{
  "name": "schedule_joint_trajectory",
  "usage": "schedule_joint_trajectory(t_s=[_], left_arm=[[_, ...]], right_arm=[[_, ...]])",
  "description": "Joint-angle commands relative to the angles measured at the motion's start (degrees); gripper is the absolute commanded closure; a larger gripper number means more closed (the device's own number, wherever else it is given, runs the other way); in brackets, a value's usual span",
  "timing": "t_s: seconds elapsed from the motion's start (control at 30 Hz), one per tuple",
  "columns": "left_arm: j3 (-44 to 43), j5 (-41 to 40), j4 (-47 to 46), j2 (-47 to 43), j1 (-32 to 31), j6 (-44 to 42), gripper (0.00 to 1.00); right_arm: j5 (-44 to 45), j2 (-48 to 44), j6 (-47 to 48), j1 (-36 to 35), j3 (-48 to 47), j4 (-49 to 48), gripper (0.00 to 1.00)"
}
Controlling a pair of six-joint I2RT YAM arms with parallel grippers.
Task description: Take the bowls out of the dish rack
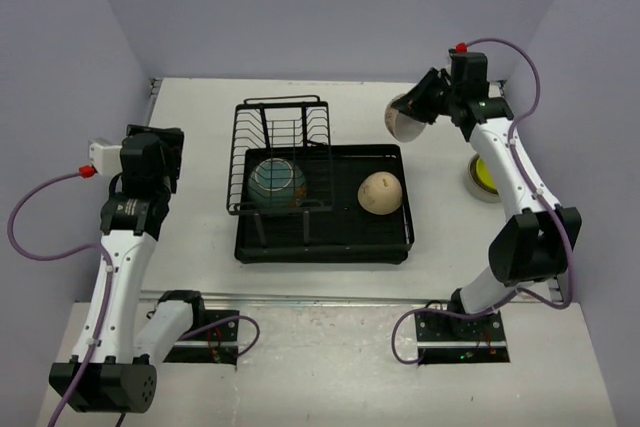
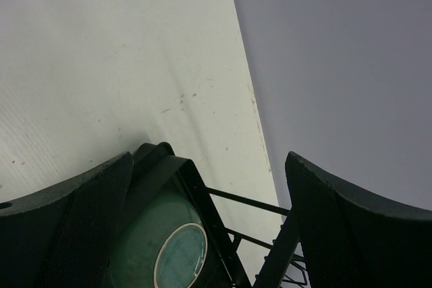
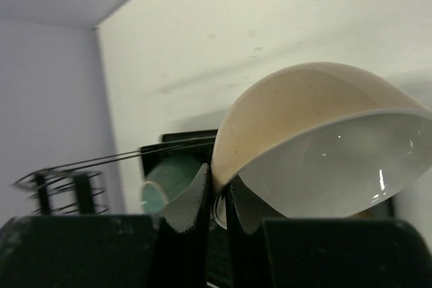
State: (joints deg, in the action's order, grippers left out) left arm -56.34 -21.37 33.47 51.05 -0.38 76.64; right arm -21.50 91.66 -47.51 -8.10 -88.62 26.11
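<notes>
The right gripper [image 3: 216, 190] pinches the rim of the large beige bowl [image 3: 304, 109], held tilted over the table [image 3: 270, 25], with the teal bowl [image 3: 169, 180] and wire holder [image 3: 67, 183] to its left.

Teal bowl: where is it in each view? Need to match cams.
Top external: teal bowl in the wire holder, left of centre.
Left wrist: teal bowl at bottom centre, underside showing; wire holder to its right.
Right wrist: teal bowl low, left of centre, beside the held beige bowl; wire holder at far left.
Shared landmark: the wire holder.
</notes>
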Motion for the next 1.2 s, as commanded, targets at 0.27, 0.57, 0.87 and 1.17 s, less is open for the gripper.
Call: schedule_joint_trajectory(t_s=[0.27,0.57,0.87,1.17], left_arm=[[1.76,0.71,-4.56,1.95,0.38,-1.76,0.06],[1.14,1.68,-5.17,3.88,0.38,-2.37,0.06],[2.02,2.47,-5.79,4.41,0.38,-2.29,0.06],[2.99,2.99,-6.40,4.15,0.38,-2.20,0.06]], right_arm=[[32.35,-0.86,21.40,5.02,-6.84,23.37,1.00],[42.85,-6.66,24.66,7.22,1.42,24.08,1.00],[43.91,-13.86,25.18,13.28,15.83,21.62,1.00],[42.58,-16.33,24.74,17.77,25.68,19.34,1.00]])
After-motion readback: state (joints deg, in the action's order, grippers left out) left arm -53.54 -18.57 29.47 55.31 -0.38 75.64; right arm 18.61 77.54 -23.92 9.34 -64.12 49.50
